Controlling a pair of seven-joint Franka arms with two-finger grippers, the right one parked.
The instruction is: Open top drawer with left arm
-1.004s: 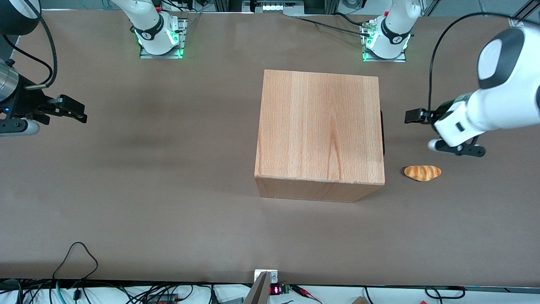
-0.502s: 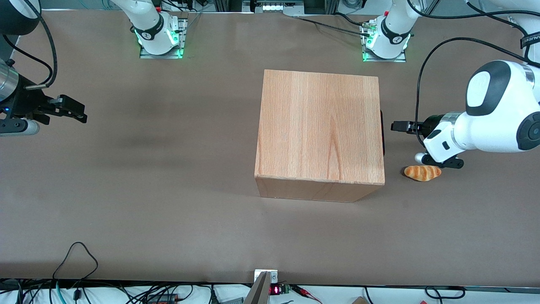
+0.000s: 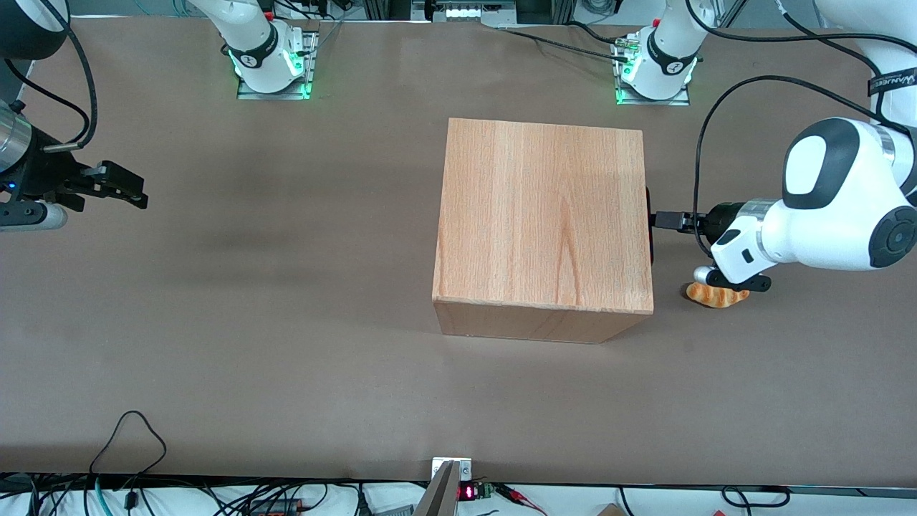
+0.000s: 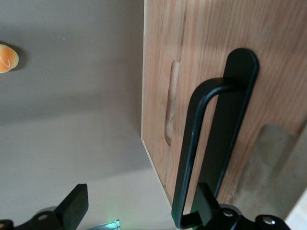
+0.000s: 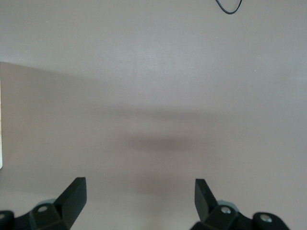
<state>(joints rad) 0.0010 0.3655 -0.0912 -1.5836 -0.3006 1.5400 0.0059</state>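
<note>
Top drawer point(image 4: 201, 96) looks stiff; I'd grip its rigid black handle point(image 4: 199, 153) mid-bar, my pincer point(image 4: 139, 211) spread around it.

Top drawer point(image 4: 158, 72): pale wood front panel, flush with the cabinet face; shut. It faces the working arm's end of the table.
Handle point(image 4: 201, 143): long black bar on a black backplate, standing off the panel on curved ends.
My left arm point(image 3: 824, 208): glossy white with black joint caps, a black cable looping over it; reaches level toward the drawer front.
My gripper point(image 3: 655, 220): slim, black, fingers spread wide; its tip is at the handle, with one finger point(image 4: 206, 203) just beside the bar.
</note>
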